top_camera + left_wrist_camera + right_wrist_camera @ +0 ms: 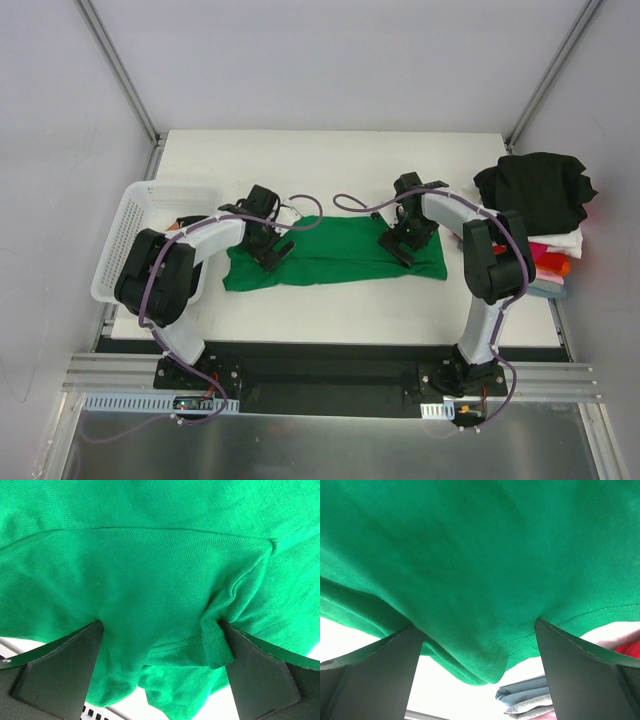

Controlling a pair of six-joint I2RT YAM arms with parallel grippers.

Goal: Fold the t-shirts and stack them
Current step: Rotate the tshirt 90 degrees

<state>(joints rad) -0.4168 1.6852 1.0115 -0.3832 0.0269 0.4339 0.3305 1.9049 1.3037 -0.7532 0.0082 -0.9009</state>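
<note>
A bright green t-shirt [335, 255] lies spread as a wide band across the middle of the white table [330, 310]. My left gripper [272, 250] is down over its left end. In the left wrist view its jaws stand open [160, 630] with bunched green cloth and a stitched hem [190, 640] between the fingers. My right gripper [398, 245] sits over the right end, also open [477, 627], and the green hem [520, 647] sags between its fingers. At the right edge stands a pile of t-shirts with a crumpled black one [540, 190] on top.
A white plastic mesh basket [125, 230] stands at the table's left edge with some dark cloth inside. Under the black shirt lie white, pink and red layers [550, 262]. The right wrist view shows folded blue-grey cloth [525, 700]. Metal frame posts rise at the back corners.
</note>
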